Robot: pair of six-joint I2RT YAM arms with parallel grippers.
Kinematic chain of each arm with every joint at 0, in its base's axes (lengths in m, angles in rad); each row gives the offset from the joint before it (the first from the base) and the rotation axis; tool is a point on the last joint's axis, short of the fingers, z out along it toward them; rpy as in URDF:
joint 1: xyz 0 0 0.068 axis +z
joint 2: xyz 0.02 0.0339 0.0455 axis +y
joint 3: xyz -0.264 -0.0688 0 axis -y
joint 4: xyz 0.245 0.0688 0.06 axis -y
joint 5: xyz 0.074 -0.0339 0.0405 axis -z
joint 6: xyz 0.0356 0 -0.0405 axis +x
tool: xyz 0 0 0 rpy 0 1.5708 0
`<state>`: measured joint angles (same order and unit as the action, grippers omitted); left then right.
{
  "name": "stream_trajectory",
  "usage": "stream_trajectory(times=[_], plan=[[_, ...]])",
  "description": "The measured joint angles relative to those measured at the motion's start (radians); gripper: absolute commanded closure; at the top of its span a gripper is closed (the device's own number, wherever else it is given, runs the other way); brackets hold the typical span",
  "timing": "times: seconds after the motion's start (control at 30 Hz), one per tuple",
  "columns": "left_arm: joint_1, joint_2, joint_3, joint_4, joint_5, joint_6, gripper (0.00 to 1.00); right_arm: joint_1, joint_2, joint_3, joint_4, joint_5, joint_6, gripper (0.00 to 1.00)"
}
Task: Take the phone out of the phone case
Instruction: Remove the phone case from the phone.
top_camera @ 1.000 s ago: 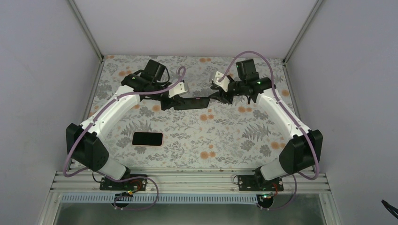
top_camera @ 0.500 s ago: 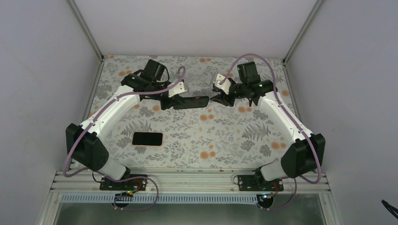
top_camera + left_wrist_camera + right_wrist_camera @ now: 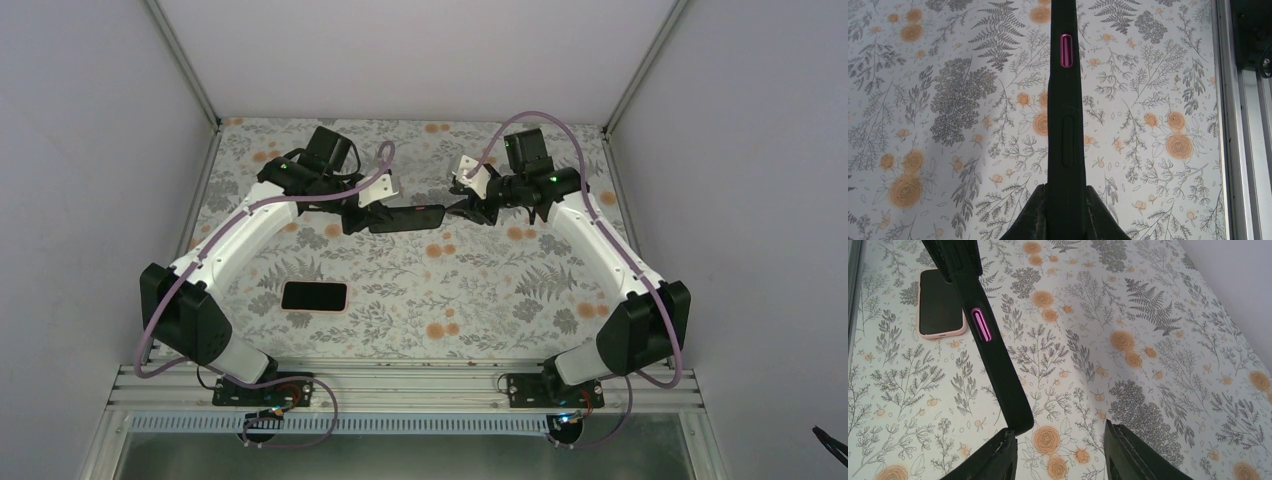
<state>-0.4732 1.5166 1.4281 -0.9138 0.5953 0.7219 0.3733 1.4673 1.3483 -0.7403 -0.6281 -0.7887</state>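
Half open, my right gripper stands at the free right end of the phone case, which hangs over the far table, long axis left-right; my left gripper is clamped on its left end.

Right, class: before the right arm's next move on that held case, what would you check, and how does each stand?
1. Left jaws shut on the black case: ok.
2. Case lifted off the table: ok.
3. Right jaws open: ok.
4. Case's free end centred between right jaws: not ok, it sits to one side.
5. Phone inside case: cannot tell, seen edge-on.
6. Pink-edged phone on table, apart from both arms: ok.
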Motion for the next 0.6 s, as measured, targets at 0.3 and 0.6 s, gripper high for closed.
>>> stream_trajectory(times=[0.3, 0.6], plan=[[0.003, 0.000, 0.000, -0.005, -0.001, 0.000, 0.98, 0.001, 0.018, 0.006, -0.001, -0.010, 0.001, 0.55], [0.008, 0.002, 0.000, -0.041, -0.020, 0.000, 0.98, 0.029, 0.068, 0.035, 0.000, 0.011, 0.029, 0.58]])
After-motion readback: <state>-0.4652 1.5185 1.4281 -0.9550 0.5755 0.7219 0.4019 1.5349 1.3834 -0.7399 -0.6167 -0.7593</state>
